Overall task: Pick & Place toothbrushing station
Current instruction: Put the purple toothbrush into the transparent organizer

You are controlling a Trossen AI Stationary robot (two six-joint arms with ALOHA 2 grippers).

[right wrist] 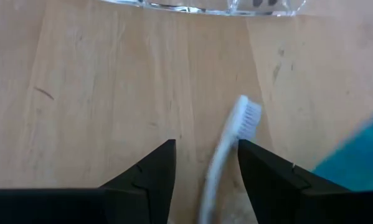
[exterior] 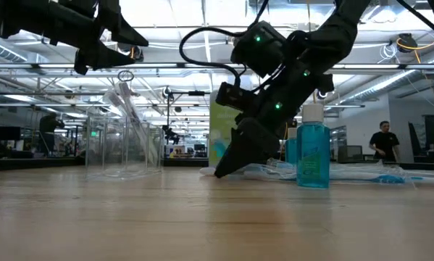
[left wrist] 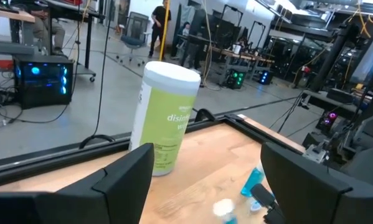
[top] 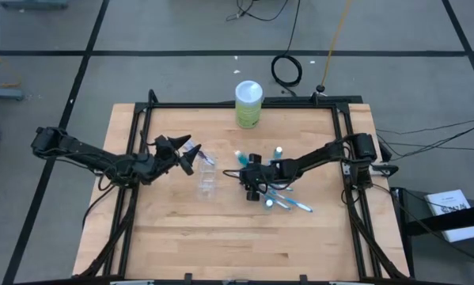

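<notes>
Nearest in the low view: teal tube (exterior: 313,154) upright on the wooden table (top: 173,237), white cap on top, blue-green liquid filling the body. Just behind it, toothbrushes (exterior: 380,175) flat on the boards, blue and white, loosely piled.

Right gripper (right wrist: 206,163) down at the table beside that pile, fingers apart, straddling the white handle of one toothbrush (right wrist: 235,138); bristle head forward of the fingertips. Not closed on the handle; contact with either finger not clear.

Clear cup (top: 207,187) a little way off toward the left arm, upright on the wood, well apart from the pile. Toothbrushes stick out of it, near the left arm. Contents of the cup hard to make out through the plastic; something purple-blue seen at the top from above. Two more teal tubes (top: 278,151) at the far side of the pile.

Left gripper (top: 187,150) raised above the table near the clear cup, fingers spread wide, nothing between them.

Farthest: green canister (top: 248,104) with white lid, upright at the far table edge, closed.
</notes>
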